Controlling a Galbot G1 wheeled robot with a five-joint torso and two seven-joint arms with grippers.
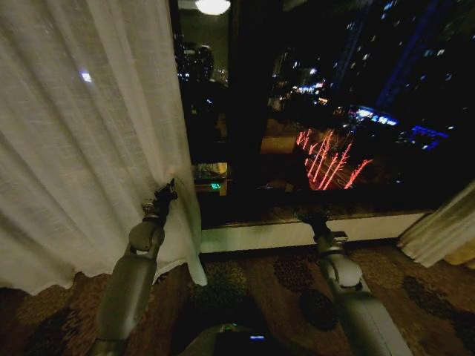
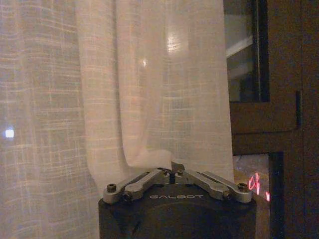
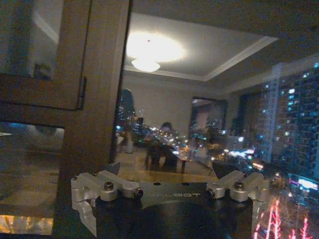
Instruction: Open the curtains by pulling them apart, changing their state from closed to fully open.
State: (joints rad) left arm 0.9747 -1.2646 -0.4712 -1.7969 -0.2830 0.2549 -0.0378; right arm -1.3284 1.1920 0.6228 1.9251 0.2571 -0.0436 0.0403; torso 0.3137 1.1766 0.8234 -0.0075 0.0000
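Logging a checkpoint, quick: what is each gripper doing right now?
Left gripper: shut on the left curtain panel's inner edge.
Right gripper: open, holding nothing, facing the window.

Left sheer curtain panel (image 1: 82,141) bunched to the left side, covering left third of window. Left gripper (image 1: 166,191) pressed at the panel's inner edge, low down, fabric puckered around it (fingers closed on the cloth). Right gripper (image 1: 315,220) up near the dark window sill (image 1: 297,232), apart from the right curtain panel (image 1: 443,233) gathered at far right. Night-city glass (image 1: 334,111) exposed between. Patterned carpet (image 1: 245,285) below.
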